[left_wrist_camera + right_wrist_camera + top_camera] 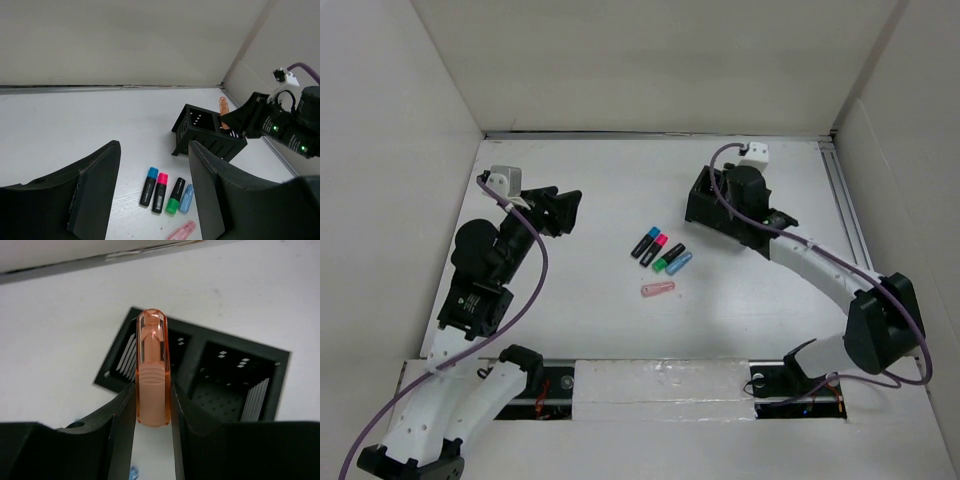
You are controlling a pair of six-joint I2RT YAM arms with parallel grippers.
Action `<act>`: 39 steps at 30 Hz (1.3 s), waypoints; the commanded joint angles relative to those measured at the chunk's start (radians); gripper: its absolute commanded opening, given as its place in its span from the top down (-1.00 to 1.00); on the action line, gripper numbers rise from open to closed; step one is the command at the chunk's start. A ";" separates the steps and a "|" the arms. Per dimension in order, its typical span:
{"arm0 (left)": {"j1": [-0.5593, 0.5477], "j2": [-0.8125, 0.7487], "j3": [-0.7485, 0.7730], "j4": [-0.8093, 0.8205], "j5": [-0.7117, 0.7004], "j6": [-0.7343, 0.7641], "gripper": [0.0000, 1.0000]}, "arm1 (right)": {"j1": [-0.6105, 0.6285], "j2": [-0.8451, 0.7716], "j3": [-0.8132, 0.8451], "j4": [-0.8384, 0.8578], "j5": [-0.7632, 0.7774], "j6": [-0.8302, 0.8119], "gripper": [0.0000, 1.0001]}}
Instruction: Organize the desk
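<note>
My right gripper (152, 407) is shut on an orange translucent marker (152, 375) and holds it over the black two-compartment organizer box (235, 380), which stands at the back right of the white desk (590, 200). The marker's tip also shows in the left wrist view (223, 106). On the desk lie a blue-capped marker (644, 243), a pink-capped marker (654, 248), a green-capped marker (669, 258), a light blue translucent marker (680, 263) and a pink translucent marker (658, 289). My left gripper (152, 185) is open and empty, to the left of them.
White wall panels border the desk on three sides. A thin metal rail (845, 215) runs along the right edge. The organizer box (715, 205) stands right beside my right arm.
</note>
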 commanded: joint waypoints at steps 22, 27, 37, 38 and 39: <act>0.002 -0.005 0.005 0.042 0.036 -0.014 -0.05 | -0.143 0.177 0.123 0.075 -0.121 -0.010 0.75; 0.002 0.000 0.005 0.040 0.037 -0.012 -0.05 | -0.134 0.212 0.151 0.073 -0.112 -0.015 0.65; 0.002 0.010 0.010 0.034 0.037 -0.010 -0.05 | -0.091 0.162 0.118 0.110 -0.103 -0.026 -0.22; 0.002 0.007 0.010 0.038 0.040 -0.010 -0.05 | -0.082 0.138 0.117 0.108 -0.104 -0.023 -0.26; 0.002 0.009 0.010 0.039 0.039 -0.010 -0.05 | -0.070 0.124 0.114 0.107 -0.101 -0.024 -0.29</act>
